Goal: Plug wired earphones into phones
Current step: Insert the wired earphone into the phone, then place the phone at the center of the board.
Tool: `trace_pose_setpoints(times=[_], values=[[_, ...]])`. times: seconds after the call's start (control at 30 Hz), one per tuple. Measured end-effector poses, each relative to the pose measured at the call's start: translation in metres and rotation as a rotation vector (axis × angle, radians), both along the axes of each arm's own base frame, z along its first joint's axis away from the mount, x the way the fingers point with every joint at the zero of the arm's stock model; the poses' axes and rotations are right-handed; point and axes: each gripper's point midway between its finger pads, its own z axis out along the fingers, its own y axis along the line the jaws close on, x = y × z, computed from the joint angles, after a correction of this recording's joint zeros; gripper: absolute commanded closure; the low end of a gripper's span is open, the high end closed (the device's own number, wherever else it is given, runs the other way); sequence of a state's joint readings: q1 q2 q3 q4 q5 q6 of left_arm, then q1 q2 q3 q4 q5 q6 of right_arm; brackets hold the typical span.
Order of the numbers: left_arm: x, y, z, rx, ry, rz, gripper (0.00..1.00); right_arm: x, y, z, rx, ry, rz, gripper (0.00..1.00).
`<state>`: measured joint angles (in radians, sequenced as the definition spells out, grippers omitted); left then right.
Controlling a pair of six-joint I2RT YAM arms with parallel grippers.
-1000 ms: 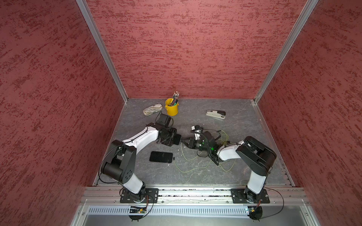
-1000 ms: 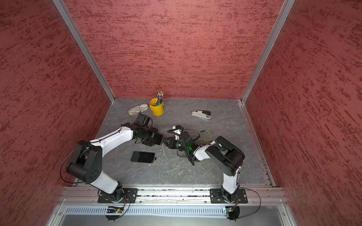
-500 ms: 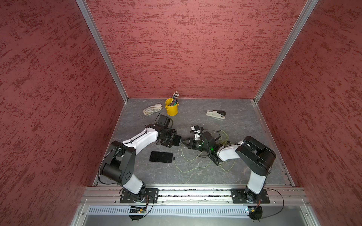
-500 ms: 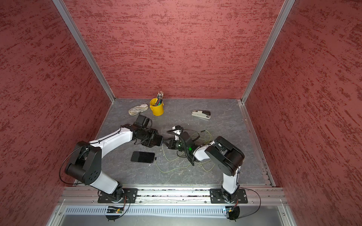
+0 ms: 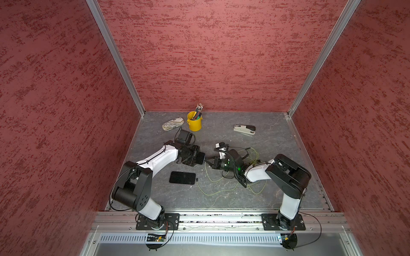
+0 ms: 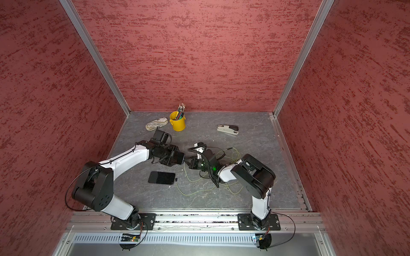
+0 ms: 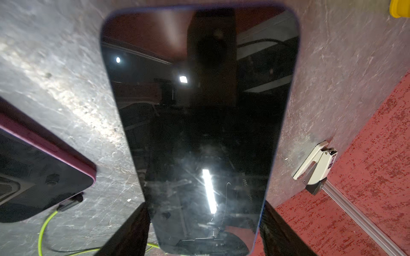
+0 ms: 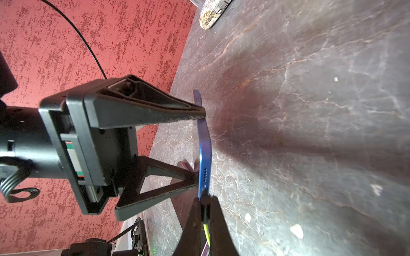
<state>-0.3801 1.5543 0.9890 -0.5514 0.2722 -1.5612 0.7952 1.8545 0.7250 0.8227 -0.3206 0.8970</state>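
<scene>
My left gripper [image 7: 204, 221] is shut on the long sides of a blue-edged black phone [image 7: 199, 110] and holds it just above the table, as both top views show [image 5: 200, 157] [image 6: 180, 157]. Facing it, my right gripper [image 8: 205, 208] is shut on a small black plug [image 8: 205, 205] with a lime-green cable, and the plug's tip touches the phone's bottom edge [image 8: 205, 159]. A second phone [image 5: 182, 177] lies flat on the table with a plug [image 7: 68, 204] at its end. The earphones' cables [image 5: 213, 192] trail loosely under my right arm.
At the back stand a yellow cup of pencils [image 5: 194, 121], a patterned pouch [image 5: 172, 123] and a grey-and-black stapler [image 5: 244, 129]. Red walls close in three sides of the grey table [image 5: 277, 144]. A metal rail [image 5: 210, 218] runs along the front.
My right gripper's jaws have closed on the plug. Both arms have stayed almost where they were.
</scene>
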Motion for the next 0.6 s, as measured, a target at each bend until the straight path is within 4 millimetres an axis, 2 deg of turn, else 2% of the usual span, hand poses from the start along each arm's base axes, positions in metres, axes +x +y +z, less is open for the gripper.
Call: trace_pose_setpoints(times=[0.27, 0.37, 0.47, 0.6], values=[[0.003, 0.005, -0.004, 0.058, -0.023, 0.037, 0.40, 0.005, 0.006, -0.007, -0.012, 0.011, -0.001, 1.00], [0.004, 0.007, -0.004, 0.067, -0.025, 0.038, 0.40, 0.005, 0.006, -0.007, -0.016, 0.009, -0.006, 0.82], [0.001, 0.010, -0.007, 0.082, -0.011, 0.031, 0.41, 0.003, 0.005, -0.008, -0.022, 0.003, -0.016, 0.58], [0.001, 0.021, -0.016, 0.146, 0.022, 0.036, 0.40, -0.004, -0.006, -0.006, -0.038, -0.012, -0.038, 0.46]])
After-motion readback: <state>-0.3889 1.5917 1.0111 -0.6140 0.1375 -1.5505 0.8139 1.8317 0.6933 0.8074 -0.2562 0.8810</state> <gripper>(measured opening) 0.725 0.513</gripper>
